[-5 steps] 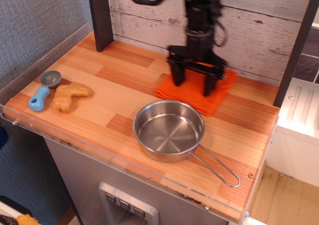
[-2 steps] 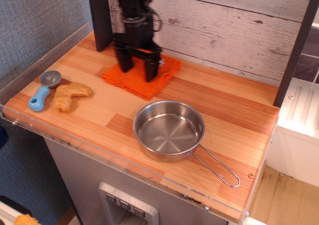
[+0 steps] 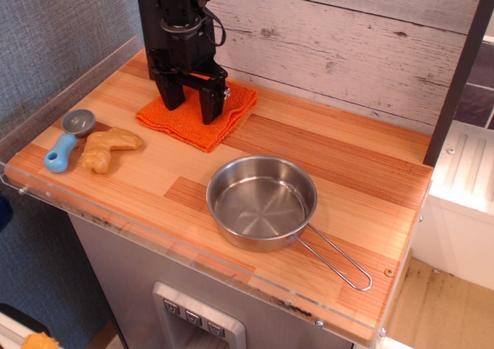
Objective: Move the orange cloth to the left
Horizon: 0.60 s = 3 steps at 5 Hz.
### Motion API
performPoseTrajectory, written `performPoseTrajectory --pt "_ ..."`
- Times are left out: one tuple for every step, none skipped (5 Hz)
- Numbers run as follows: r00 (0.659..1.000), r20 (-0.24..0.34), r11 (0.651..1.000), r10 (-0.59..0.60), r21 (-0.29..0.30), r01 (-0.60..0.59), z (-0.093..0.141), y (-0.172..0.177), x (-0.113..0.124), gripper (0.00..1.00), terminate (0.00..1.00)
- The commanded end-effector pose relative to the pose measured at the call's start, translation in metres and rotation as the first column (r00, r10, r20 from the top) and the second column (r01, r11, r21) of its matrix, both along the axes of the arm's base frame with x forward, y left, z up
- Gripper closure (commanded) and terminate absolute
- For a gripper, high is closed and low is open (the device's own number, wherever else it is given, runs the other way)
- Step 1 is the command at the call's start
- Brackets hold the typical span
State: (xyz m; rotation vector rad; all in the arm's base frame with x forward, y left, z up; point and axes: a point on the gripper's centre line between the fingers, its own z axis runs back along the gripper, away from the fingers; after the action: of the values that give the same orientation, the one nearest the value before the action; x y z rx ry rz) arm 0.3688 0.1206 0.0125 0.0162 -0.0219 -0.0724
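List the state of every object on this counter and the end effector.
orange cloth: lying flat at the back left, end effector pressing on it
end effector: fingers spread, tips down on the cloth
steel pan: upright, empty, handle toward the front right
blue-handled scoop: lying beside the tan toy piece

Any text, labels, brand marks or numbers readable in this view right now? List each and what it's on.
None can be read.
The gripper, cloth, pan, blue scoop and tan toy show no markings.
The grey panel below the table edge has small buttons; any marks on them are too small to read.
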Motion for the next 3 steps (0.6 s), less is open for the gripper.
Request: performPoseTrajectory --pt "0.989 0.144 1.0 -0.027 0.004 0.027 0.066 -0.002 0.01 0.0 0.0" --pt "0.98 0.192 0.999 -0.051 0.025 0.047 0.095 -0.006 0.002 0.0 0.0" --pt "0.978 0.205 0.999 -0.032 0.042 0.024 0.118 -0.011 -0.012 0.0 0.0"
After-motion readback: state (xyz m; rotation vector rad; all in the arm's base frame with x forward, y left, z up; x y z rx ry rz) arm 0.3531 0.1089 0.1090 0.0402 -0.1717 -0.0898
